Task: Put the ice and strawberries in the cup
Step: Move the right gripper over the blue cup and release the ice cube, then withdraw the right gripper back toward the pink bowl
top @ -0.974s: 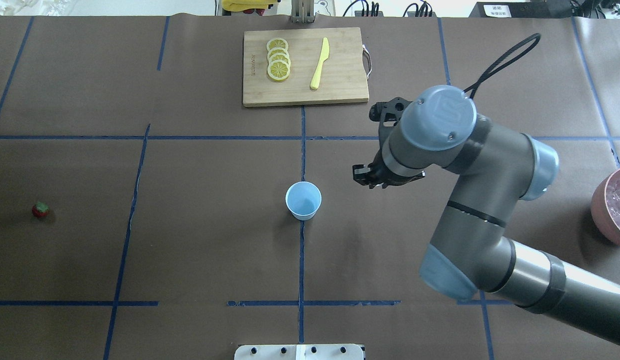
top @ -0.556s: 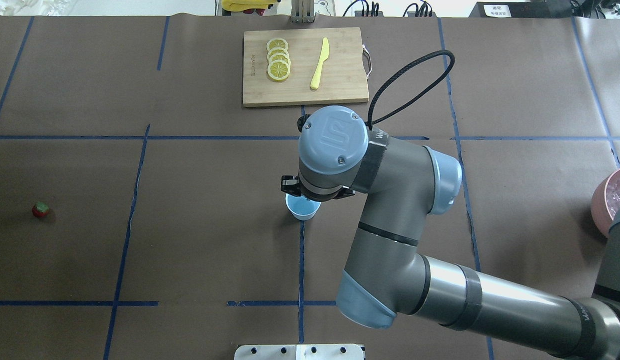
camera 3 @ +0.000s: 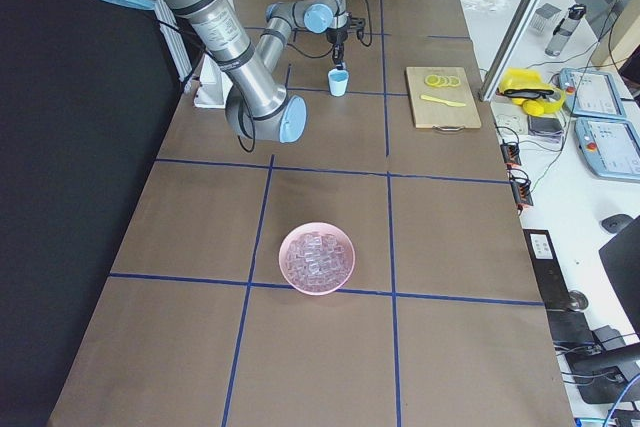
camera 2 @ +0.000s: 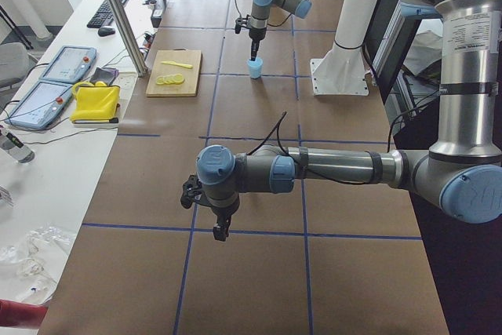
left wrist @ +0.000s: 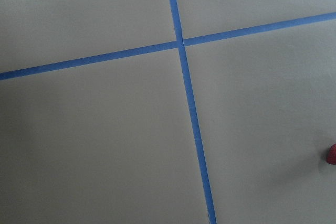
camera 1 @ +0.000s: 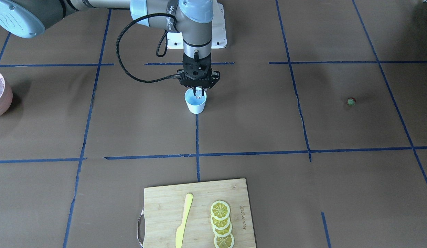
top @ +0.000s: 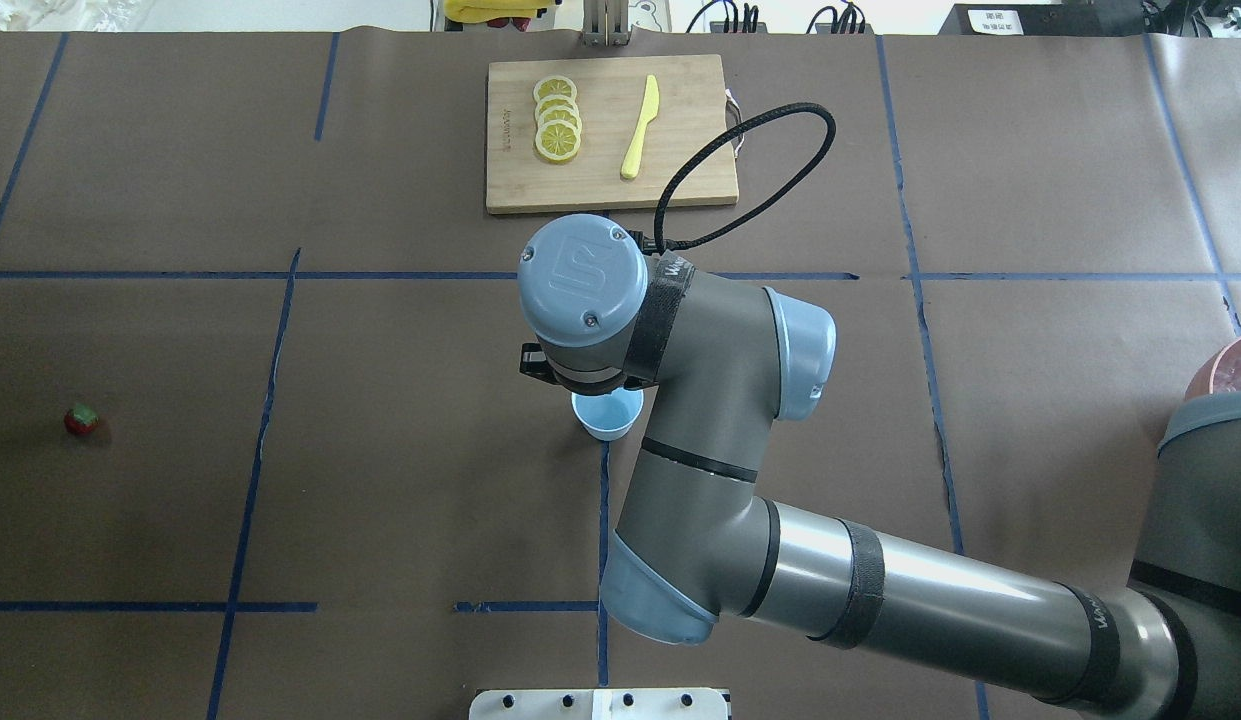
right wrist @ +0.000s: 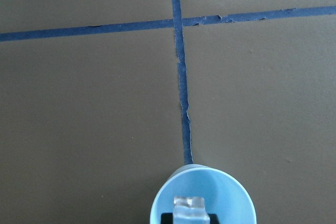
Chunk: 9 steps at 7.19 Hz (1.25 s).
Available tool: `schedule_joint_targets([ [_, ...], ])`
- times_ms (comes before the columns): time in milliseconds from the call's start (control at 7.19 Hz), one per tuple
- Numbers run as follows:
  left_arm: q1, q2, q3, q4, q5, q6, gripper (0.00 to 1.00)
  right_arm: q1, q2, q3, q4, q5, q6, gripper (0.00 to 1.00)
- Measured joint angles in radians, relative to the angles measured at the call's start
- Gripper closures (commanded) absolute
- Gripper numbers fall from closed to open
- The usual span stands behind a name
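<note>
One clear ice cube is pinched between the fingers of the right gripper, which hangs straight down over the mouth of the small pale blue tapered cup; the right wrist view shows the cube above the cup's light blue inside. The cup stands upright on the brown paper-covered table, on a blue tape line near the middle. From overhead, the right arm's wrist covers the far part of the cup's rim and hides the gripper. The tiny red strawberry with a green cap lies well apart from the cup, toward the robot's left end of the table, and shows as a red sliver at the right edge of the left wrist view. The pinkish-brown round bowl, filled with more clear cubes, sits well apart toward the robot's right end, partly behind the arm's elbow from overhead. A wooden cutting board with a row of yellow lemon slices and a yellow plastic knife lies near the table edge opposite the robot, well beyond the cup. The left gripper points down over brown paper near the strawberry's end; whether it is open or closed I cannot tell.
</note>
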Motion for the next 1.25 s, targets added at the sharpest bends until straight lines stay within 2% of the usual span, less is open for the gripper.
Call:
schedule_joint_targets([
  [695, 0.0, 0.0, -0.001, -0.001, 0.0, 0.0, 0.0, 0.008, -0.021, 0.013, -0.002, -0.003, -0.011, 0.0],
  [974, 0.0, 0.0, -0.001, 0.0, 0.0, 0.0, 0.0, 0.082, -0.129, 0.099, 0.001, 0.056, -0.113, 0.0],
  [1252, 0.0, 0.0, 0.0, 0.0, 0.0, 0.0, 0.0, 0.232, -0.328, 0.239, 0.007, 0.178, -0.357, 0.0],
])
